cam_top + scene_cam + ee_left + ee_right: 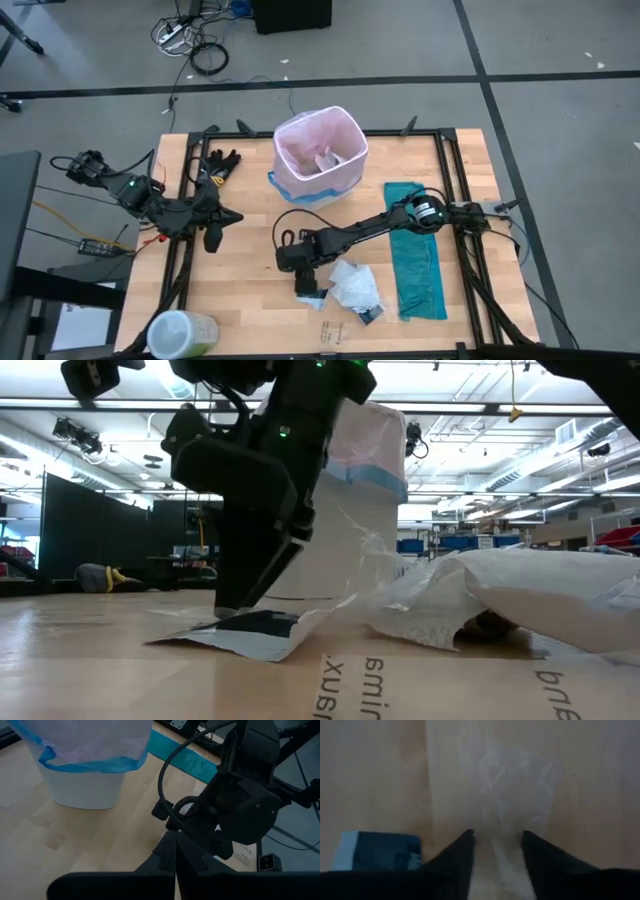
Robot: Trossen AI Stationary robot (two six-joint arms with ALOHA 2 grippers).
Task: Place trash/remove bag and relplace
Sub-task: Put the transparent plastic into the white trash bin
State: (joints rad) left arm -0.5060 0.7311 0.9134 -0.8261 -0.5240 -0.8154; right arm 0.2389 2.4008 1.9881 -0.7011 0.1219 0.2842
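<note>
Reaching down to the near middle of the desk (240, 300) with the right hand (305, 287), fingers (455, 857) parted and straddling a crinkled clear wrapper (512, 795) without pinching it. Coming down beside a black-and-white packet (245, 632) lying flat on the wood. Lying just right of that hand: a heap of crumpled white paper (356, 285) and a small dark scrap (369, 316), all trash not yet in the bin. Standing at the far middle of the desk: a white bin (320, 155) lined with the pale pink bag (335, 130), its blue band (95, 764) folded over the rim, a few scraps already inside. Lying flat to the right: a teal bag (415, 250). Resting at the left edge of the desk: the left hand (212, 240), fingers pressed together, gripping nothing. Standing at the near left corner: a pale green roll (180, 333).
</note>
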